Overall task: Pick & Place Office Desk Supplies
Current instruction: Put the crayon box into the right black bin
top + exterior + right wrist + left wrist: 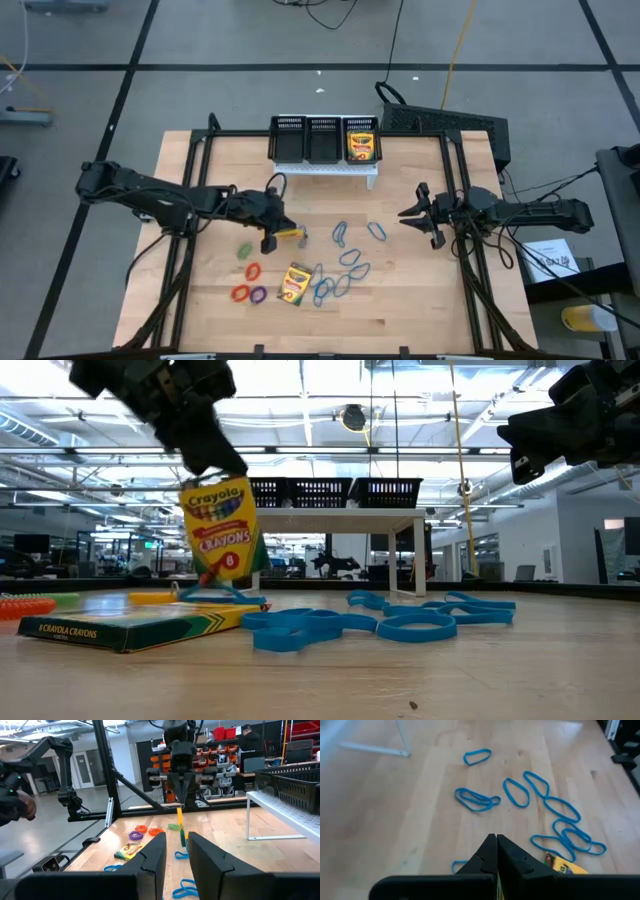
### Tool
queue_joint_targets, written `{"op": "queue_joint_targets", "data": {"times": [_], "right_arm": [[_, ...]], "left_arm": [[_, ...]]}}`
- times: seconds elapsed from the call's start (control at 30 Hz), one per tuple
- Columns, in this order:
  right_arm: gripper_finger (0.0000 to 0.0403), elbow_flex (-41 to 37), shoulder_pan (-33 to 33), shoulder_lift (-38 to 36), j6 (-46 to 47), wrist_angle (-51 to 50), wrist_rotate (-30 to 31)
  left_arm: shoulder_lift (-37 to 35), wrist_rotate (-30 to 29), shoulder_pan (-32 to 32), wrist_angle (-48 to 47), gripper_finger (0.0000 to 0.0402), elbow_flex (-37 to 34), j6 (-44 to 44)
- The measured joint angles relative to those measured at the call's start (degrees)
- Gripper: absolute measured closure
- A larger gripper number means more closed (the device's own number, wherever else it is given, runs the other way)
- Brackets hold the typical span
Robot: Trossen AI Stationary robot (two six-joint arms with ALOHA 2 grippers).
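Left end effector (215,465) clamped on crayon box (222,525) | box hangs beneath it, above table (420,300)

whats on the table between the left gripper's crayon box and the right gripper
In the high view, only blue loops lie on the wood between the crayon box held by the left gripper and the right gripper; nothing else.
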Motion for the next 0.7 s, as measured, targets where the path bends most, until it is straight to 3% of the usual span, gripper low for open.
{"op": "queue_joint_targets", "data": {"times": [0.33, 0.7], "right_arm": [[0.0332, 0.0, 0.0, 0.0, 1.8, 6.1, 0.0], [0.0332, 0.0, -0.1, 0.0, 1.6, 9.9, 0.1]], "left_arm": [[0.4, -2.1, -2.2, -6.3, 0.0401, 8.7, 7.8], [0.4, -4.6, -3.8, -11.6, 0.0401, 9.9, 9.5]]}}
